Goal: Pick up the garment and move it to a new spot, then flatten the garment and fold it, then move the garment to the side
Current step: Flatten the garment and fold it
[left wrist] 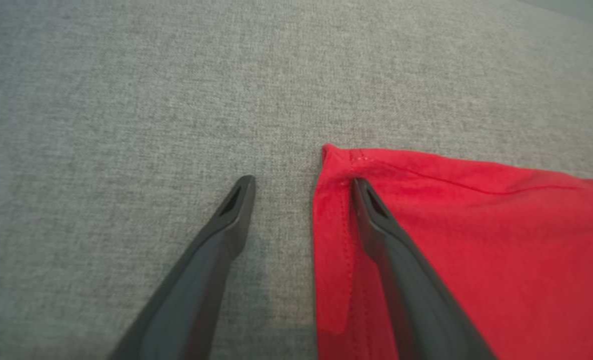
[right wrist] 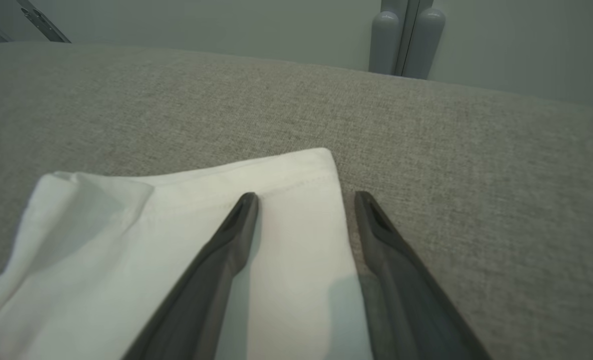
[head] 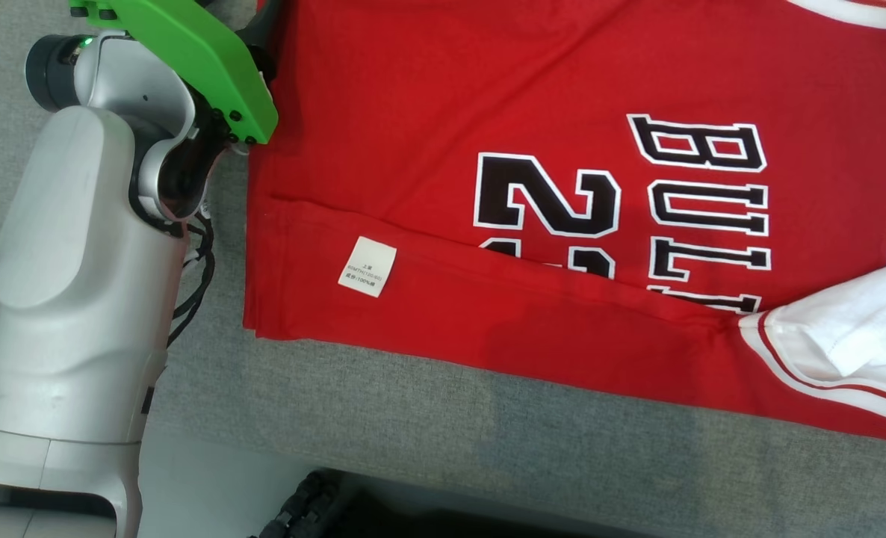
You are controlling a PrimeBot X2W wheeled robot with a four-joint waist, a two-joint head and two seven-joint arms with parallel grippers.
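We see the red jersey [head: 413, 112] spread flat on the grey woven surface [head: 413, 418], its near edge turned up in a long fold. Across the jersey's front, black letters outlined in white read "BULL" [head: 704, 209], lying sideways in the head view, with the last part of the word tucked under the fold. Beside the letters a large "2" [head: 547, 202] stands clear and a second digit is half hidden by the same fold. A white care label [head: 367, 266] sits on the folded strip; its print is too small for us to read. At the jersey's right end lies a white sleeve [head: 846, 329] with red piping. The left gripper [left wrist: 301, 182] has its fingers spread at the jersey's hemmed corner, one finger on the red cloth and the other on bare surface. The right gripper [right wrist: 305, 196] is likewise spread, one finger over the white sleeve and the other just off its edge. The pale left forearm [head: 62, 299] and its green cover [head: 189, 52] stand at the jersey's left end.
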